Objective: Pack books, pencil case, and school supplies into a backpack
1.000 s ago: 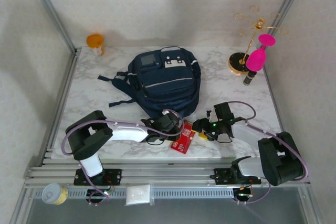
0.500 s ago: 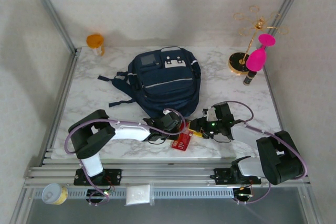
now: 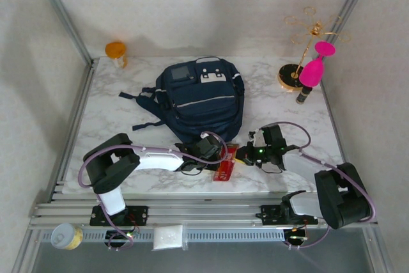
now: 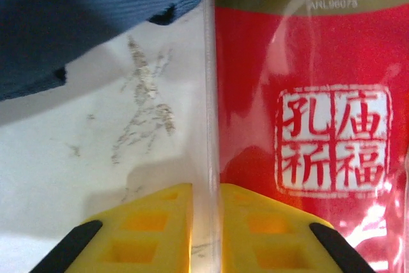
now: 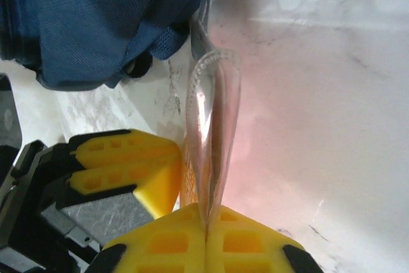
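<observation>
The navy backpack (image 3: 203,97) lies flat mid-table, its fabric also showing in the wrist views (image 4: 77,11) (image 5: 96,17). The school supplies, a red packet (image 3: 225,163) (image 4: 319,94), sit just in front of it, tipped up on edge (image 5: 214,113). My right gripper (image 3: 241,154) (image 5: 206,217) is shut on the packet's clear end. My left gripper (image 3: 214,157) (image 4: 206,190) meets it from the left, jaws a narrow slit apart with the packet's clear side seam between them. Its yellow fingers (image 5: 128,161) touch the packet. The books and the pencil case are out of view.
An orange cup (image 3: 116,50) stands at the back left corner. At the back right are a gold stand (image 3: 300,71), a pink piece (image 3: 313,71) and a small dark bottle (image 3: 300,97). A can (image 3: 66,236) and a white packet (image 3: 169,237) lie below the front rail.
My right gripper has moved left and shut on the packet's end. The packet has turned from lying flat to standing on edge. The left gripper has stayed at the packet.
</observation>
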Tool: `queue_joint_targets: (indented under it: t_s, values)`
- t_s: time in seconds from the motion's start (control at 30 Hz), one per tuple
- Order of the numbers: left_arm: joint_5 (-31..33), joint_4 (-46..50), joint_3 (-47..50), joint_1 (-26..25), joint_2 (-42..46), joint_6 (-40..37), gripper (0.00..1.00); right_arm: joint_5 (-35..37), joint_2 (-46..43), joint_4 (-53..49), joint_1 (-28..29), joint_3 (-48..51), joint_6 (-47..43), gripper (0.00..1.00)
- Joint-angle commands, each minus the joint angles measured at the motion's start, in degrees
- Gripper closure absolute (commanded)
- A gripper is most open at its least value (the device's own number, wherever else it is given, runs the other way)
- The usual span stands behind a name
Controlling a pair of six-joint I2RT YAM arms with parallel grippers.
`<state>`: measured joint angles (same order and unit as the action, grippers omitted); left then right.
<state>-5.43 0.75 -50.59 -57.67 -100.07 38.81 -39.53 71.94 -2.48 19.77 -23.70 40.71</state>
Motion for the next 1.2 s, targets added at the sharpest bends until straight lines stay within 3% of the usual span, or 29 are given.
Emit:
queue_joint_targets:
  t_s: [0.0,0.2,0.3,0.43,0.53,0.67,0.8,1.03,1.17]
  values:
    - [0.85,2.37,-2.37,-0.34,7.48,-5.57,0.77,1.44,-6.05,-5.70,-3.39,-1.34,-1.20,0.99]
    - [14.53,14.44,-9.95,4.67,16.21,-21.73,0.58,0.48,-17.71,-17.69,-12.03,-5.56,-3.07,1.00]
    - [18.35,18.06,-14.53,8.48,15.04,-31.66,0.57,0.47,-18.99,-23.00,-17.82,-8.44,-5.20,1.00]
    - [24.45,18.21,-19.39,9.13,11.94,-44.68,0.43,-2.09,-17.79,-23.39,-22.17,-10.79,-6.33,1.00]
    - [23.56,19.04,-22.77,9.97,8.30,-51.55,0.32,-4.37,-16.12,-21.98,-23.10,-11.08,-5.91,1.00]
    - [21.17,20.52,-26.39,10.53,3.56,-56.12,0.25,-5.69,-15.27,-19.58,-23.39,-11.15,-4.83,1.00]
    - [24.48,19.40,-28.95,12.93,-0.35,-57.89,0.24,-5.87,-14.35,-18.35,-23.47,-11.02,-4.79,1.00]
    - [18.23,20.57,-33.76,18.13,-0.81,-59.20,0.32,-8.02,-13.74,-17.19,-23.40,-11.97,-4.72,1.00]
    - [16.02,20.52,-34.53,20.27,-1.23,-59.38,0.42,-9.81,-13.53,-16.36,-22.50,-13.21,-3.05,1.00]
